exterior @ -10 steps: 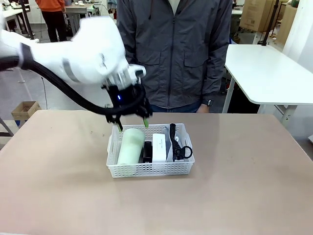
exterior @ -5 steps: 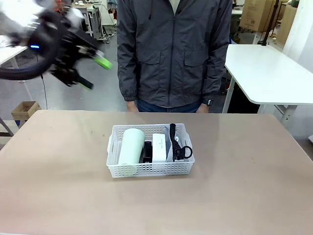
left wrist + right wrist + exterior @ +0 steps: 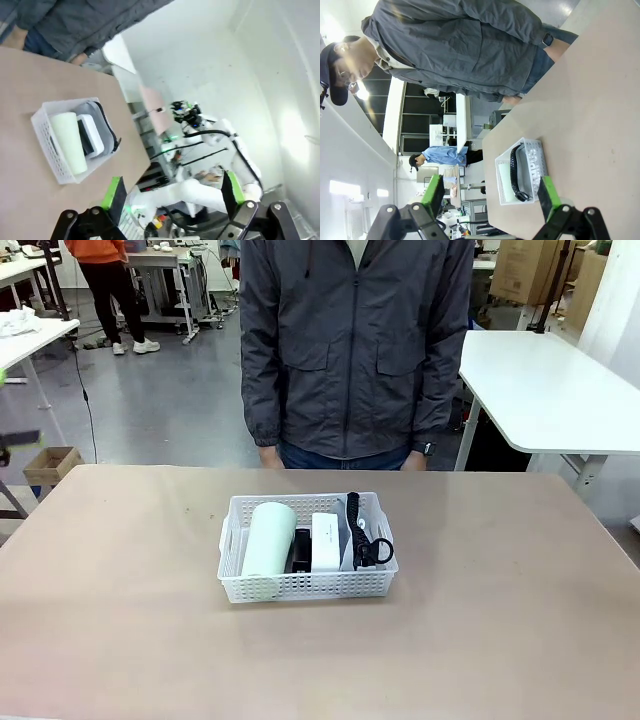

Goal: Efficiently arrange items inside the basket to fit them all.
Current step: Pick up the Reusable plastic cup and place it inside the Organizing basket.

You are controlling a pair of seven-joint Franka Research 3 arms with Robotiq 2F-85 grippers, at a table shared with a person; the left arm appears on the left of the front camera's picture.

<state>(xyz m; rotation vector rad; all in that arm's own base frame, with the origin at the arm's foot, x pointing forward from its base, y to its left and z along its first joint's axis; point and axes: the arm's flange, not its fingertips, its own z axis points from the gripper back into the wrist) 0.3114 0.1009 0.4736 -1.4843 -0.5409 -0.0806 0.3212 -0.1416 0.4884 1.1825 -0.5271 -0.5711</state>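
Observation:
The white lattice basket (image 3: 300,587) sits mid-table. Inside it the pale green cup (image 3: 267,540) lies on its side at the left. Beside the cup come the black stapler (image 3: 300,551) and the white box (image 3: 325,540), and the grey pouch with its black strap (image 3: 366,537) is at the right. My left gripper (image 3: 172,192) is open and empty, high up and away from the basket (image 3: 47,145). My right gripper (image 3: 491,195) is open too, holding nothing, far back from the basket (image 3: 530,143). The cup (image 3: 67,142) and the box (image 3: 91,136) are visible from the left wrist.
A person in a grey jacket (image 3: 355,340) stands at the far edge of the table, hands down at their sides. A white table (image 3: 550,390) stands at the back right. A cardboard box (image 3: 52,465) sits on the floor at the left.
My left arm has lifted from just above the cup, swung up and to the left, and left the front view. The items in the basket have not moved.

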